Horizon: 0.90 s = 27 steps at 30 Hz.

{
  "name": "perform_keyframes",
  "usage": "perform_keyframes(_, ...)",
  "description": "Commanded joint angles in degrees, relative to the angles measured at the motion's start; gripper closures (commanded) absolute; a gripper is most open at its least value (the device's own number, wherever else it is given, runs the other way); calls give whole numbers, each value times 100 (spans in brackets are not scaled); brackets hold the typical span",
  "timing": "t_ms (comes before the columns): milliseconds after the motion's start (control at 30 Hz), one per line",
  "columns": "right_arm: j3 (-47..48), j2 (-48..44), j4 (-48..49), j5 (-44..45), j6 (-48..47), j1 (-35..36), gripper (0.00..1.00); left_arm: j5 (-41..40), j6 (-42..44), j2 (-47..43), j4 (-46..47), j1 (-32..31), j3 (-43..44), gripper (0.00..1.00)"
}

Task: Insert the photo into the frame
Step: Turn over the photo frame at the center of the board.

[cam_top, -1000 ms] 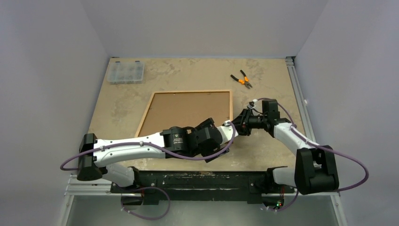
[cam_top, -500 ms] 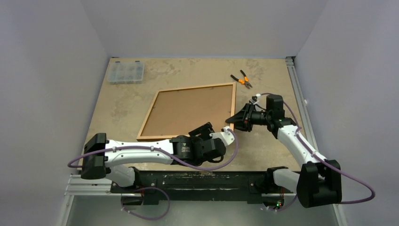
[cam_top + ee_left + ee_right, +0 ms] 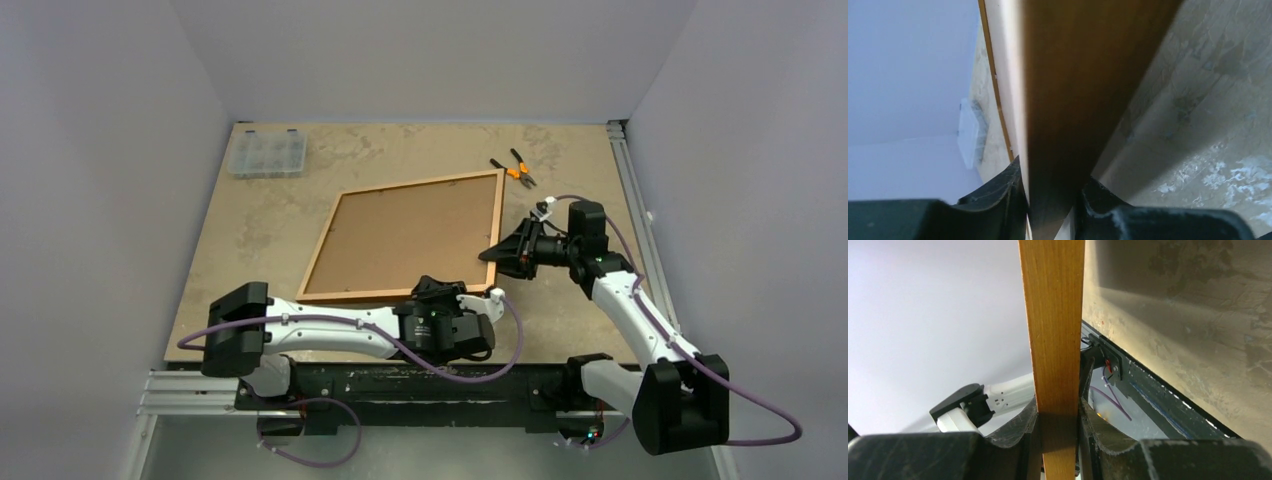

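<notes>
Clamping the frame (image 3: 420,183) by near rail in left pincer (image 3: 437,290), right rail in right pincer (image 3: 492,255), both squeezed on wood, tilted over the worktop (image 3: 400,150); seeing no photo; risking twist or slip from uneven pulls.

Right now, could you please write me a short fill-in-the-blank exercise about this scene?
The left end effector and the right end effector are both shut on the ___.
The pliers have ___ handles.
The clear organizer box lies in the far ___ corner of the table.
Missing words: frame; orange; left.
</notes>
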Motion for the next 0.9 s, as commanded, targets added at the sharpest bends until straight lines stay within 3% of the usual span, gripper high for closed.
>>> perform_keyframes(0,42,-196,34,-326,176,-31,100,-605,-692,-201,178,126,296,91)
perform_keyframes(67,41,-229,43,-280,132,-38,91,-631,-700,-283,153,126,296,100)
perform_keyframes(267,204,-269,-199,-121,-262,-42,52,-582,-755,-461,-21,127,388,100)
perform_keyframes(333,396,-278,-527,30,-576,-41,37,-506,-800,-540,-134,128,437,100)
perform_keyframes(433,895,-282,-1256,461,-1225,-33,22,-345,-844,-747,-266,131,472,100)
perform_keyframes(667,2323,-307,-2490,1942,-2660,-42,18,328,-839,-1412,-567,129,541,100)
perform_keyframes(867,2927,-502,-2146,2333,-3937,-37,21,1012,-832,-1923,-921,126,720,100)
